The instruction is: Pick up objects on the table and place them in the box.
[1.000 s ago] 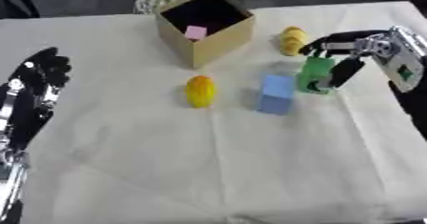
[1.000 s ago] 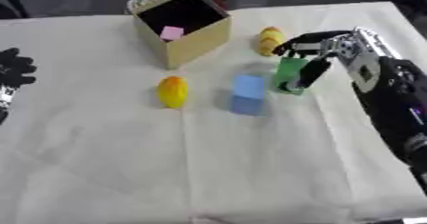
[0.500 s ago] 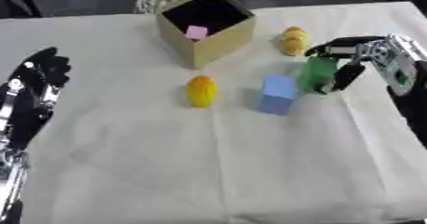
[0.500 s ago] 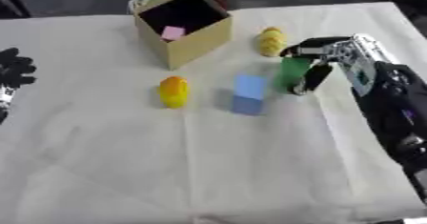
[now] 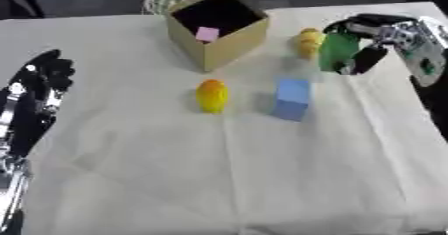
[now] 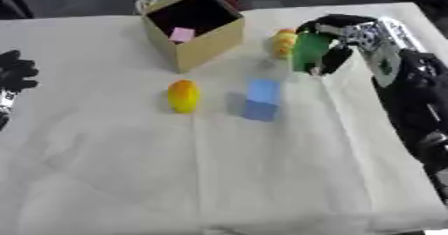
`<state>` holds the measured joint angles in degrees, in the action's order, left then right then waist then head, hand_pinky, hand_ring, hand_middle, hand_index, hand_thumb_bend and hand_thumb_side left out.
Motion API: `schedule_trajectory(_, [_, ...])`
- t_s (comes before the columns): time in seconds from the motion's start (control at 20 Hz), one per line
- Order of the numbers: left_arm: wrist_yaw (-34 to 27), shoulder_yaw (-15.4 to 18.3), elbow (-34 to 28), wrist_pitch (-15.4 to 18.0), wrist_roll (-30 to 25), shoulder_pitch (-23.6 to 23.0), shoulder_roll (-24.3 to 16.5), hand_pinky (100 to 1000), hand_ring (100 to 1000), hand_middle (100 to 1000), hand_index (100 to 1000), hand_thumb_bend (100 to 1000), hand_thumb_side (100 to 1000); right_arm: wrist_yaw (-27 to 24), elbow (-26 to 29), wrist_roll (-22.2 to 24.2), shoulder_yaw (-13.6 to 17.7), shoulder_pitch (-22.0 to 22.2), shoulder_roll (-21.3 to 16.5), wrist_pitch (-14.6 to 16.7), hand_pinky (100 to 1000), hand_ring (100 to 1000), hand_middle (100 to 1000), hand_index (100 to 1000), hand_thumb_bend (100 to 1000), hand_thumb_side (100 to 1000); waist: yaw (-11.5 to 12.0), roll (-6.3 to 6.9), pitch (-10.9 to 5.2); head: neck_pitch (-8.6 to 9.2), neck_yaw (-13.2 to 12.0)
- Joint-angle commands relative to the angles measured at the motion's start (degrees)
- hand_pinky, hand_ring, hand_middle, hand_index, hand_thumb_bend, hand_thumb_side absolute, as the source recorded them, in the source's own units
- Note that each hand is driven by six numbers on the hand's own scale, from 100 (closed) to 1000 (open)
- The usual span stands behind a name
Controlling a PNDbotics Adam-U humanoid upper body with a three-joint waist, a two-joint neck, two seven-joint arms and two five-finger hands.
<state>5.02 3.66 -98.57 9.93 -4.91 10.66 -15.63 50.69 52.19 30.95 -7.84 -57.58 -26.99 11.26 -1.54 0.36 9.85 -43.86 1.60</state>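
Left hand [image 5: 35, 91] rested at left edge, fingers straight, empty; yellow egg-shaped piece [image 5: 212, 95] lay on cloth [image 5: 219, 179]; box [image 5: 219, 26] behind held pink piece [image 5: 207, 33]; blue block [image 5: 291, 98] right of egg; right hand [image 5: 372, 39] curled round green block [image 5: 337, 51] beside small yellow object [image 5: 307, 41].

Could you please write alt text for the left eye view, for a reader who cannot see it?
The robot's right hand curls around a green block at the right of a cloth-covered table, beside a small yellow object. An open cardboard box with a pink item inside stands at the back; a yellow egg shape and blue block lie mid-table. The left hand rests open at left.
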Motion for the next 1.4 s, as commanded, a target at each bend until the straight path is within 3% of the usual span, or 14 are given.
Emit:
schedule_trajectory(0.05, [-0.3, -0.3, -0.7, 0.0, -0.3, 0.6, -0.9, 771, 787, 738, 897, 240, 661, 0.1, 0.6, -1.1, 1.2, -4.1, 0.4, -0.8, 728, 720, 553, 938, 103, 100, 0.4, -0.5, -1.93, -0.26, 0.2])
schedule_trajectory(0.35, [-0.5, -0.8, -0.7, 0.1, -0.8, 1.0, -0.9, 771, 787, 737, 896, 240, 660, 3.0, -3.6, -3.7, 3.3, -10.0, 5.3, -2.1, 711, 705, 544, 931, 100, 100, 2.9, -0.55, -1.75, -0.26, 1.6])
schedule_trajectory(0.75, [-1.2, -2.5, -1.0, 0.3, -2.4, 3.5, -0.4, 772, 787, 737, 896, 241, 655, 7.7, -9.8, -10.3, 6.6, -14.8, 11.2, -5.3, 688, 691, 549, 926, 100, 100, 8.3, -0.58, -0.4, -0.26, 5.3])
schedule_trajectory(1.15, [-1.9, -4.1, -1.2, 0.4, -4.1, 6.0, 0.4, 772, 786, 737, 896, 242, 650, 11.0, -16.1, -19.3, 10.1, -15.4, 14.1, -11.3, 675, 686, 582, 936, 100, 100, 14.1, -0.69, 0.66, -0.26, 10.4])
schedule_trajectory(1.4, [-2.1, -4.2, -1.2, 0.4, -4.4, 6.1, 0.6, 773, 786, 736, 896, 242, 653, 14.1, -18.5, -25.6, 11.2, -14.5, 13.9, -16.1, 673, 694, 610, 950, 100, 100, 15.9, -0.79, 1.01, -0.26, 11.5])
